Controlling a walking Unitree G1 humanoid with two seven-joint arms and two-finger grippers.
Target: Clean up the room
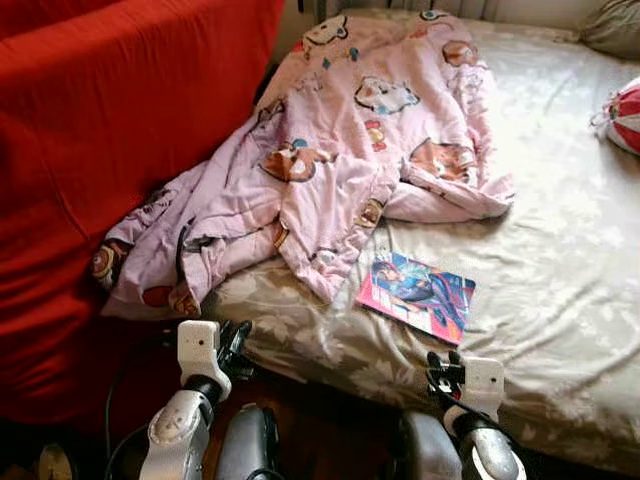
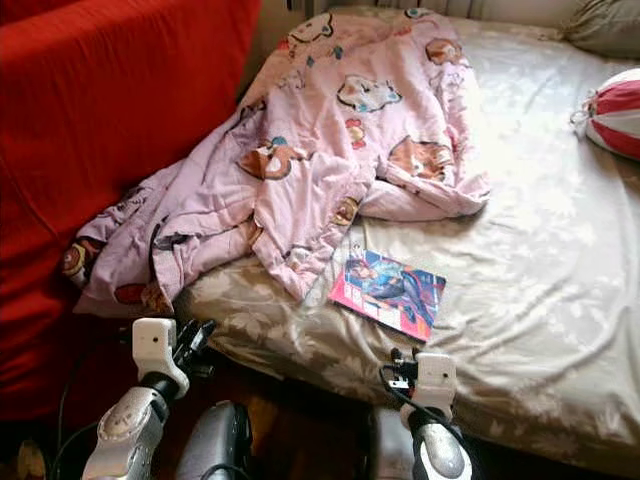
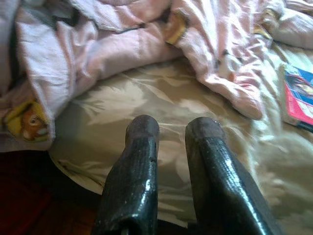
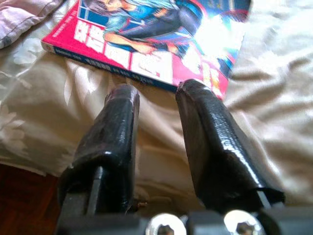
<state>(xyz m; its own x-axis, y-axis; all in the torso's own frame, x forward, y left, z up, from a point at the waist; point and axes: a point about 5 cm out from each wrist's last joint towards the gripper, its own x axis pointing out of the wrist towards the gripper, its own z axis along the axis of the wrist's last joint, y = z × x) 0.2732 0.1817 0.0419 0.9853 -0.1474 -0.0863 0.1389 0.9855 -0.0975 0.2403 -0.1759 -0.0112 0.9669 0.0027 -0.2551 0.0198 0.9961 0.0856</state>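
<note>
Nearest, at the bed's near edge: left gripper [image 1: 236,345] low on the left, fingers [image 3: 134,166] parted by a narrow gap, holding nothing. Right gripper [image 1: 441,368] on the right, fingers [image 4: 115,132] likewise slightly apart and empty, aimed at the comic book [image 1: 417,291].

Just beyond: the comic book lies flat on the bed [image 1: 560,260], near the edge, cover up, its spine toward the right gripper and a short way ahead of the fingertips. It is apart from the pink cartoon-print quilt [image 1: 330,160], which is bunched from the near left up to the far middle and hangs partly over the left side against a red cloth-covered surface [image 1: 110,130].

Far right: a red-and-white striped item [image 1: 625,115], possibly a cushion or bag; partly cut off.

Assessment: book pickup appears to be the step in hand. Advise opening the right fingers wider, approaching low along the sheet, and pinching one near corner, since the soft mattress gives and a flat book offers little edge.
</note>
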